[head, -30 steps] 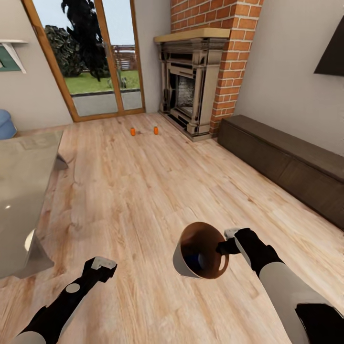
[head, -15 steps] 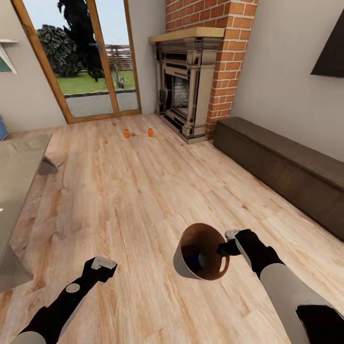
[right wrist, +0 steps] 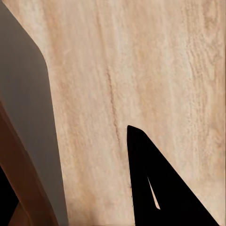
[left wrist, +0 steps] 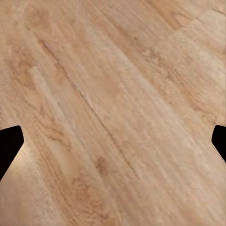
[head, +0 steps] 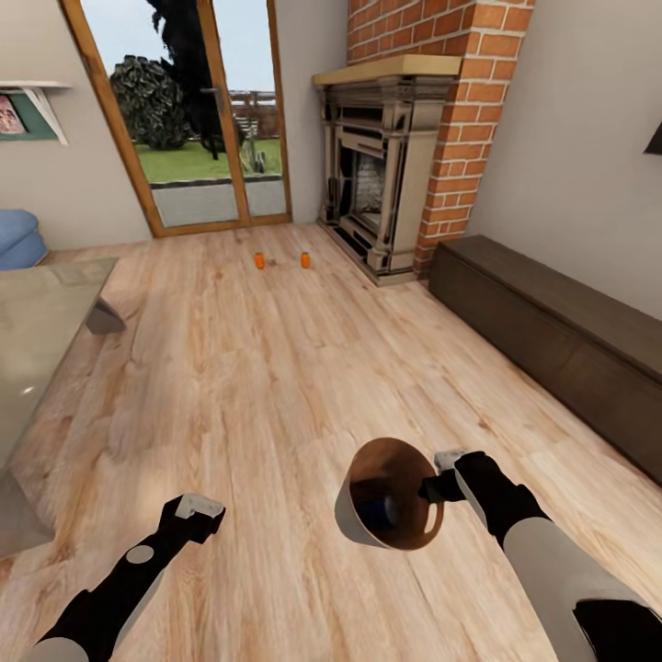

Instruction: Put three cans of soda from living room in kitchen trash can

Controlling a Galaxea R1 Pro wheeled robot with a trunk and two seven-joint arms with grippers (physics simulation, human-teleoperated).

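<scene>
Item: light wood plank floor [head: 276,368], filling the middle of the head view. Item: red-brick fireplace with beige carved surround [head: 386,175], upper right. Item: long dark low bench [head: 552,340], along the right edge. Item: glazed door with wooden frame [head: 198,110], upper left. Item: pale glossy table top [head: 37,340], left edge. Item: small round tapered bin, grey outside and brown inside [head: 386,495], lower centre, carried tipped with its mouth toward the camera; something dark and blue lies inside, too unclear to name. Item: right gripper [head: 439,480], jaws pinching the bin's rim; in the right wrist view its dark finger [right wrist: 160,188] stands apart from the bin wall [right wrist: 28,117]. Item: left gripper [head: 193,511], lower left, jaws spread with nothing between them. Items: two small orange cylindrical cans [head: 259,261] and [head: 305,260], upright on the floor in the upper middle, before the door, near each other, well apart from the robot. Risks, judged: a rim-only pinch may slip while driving; the tilted bin may spill its contents; a wide approach may knock the cans over and set them rolling.
</scene>
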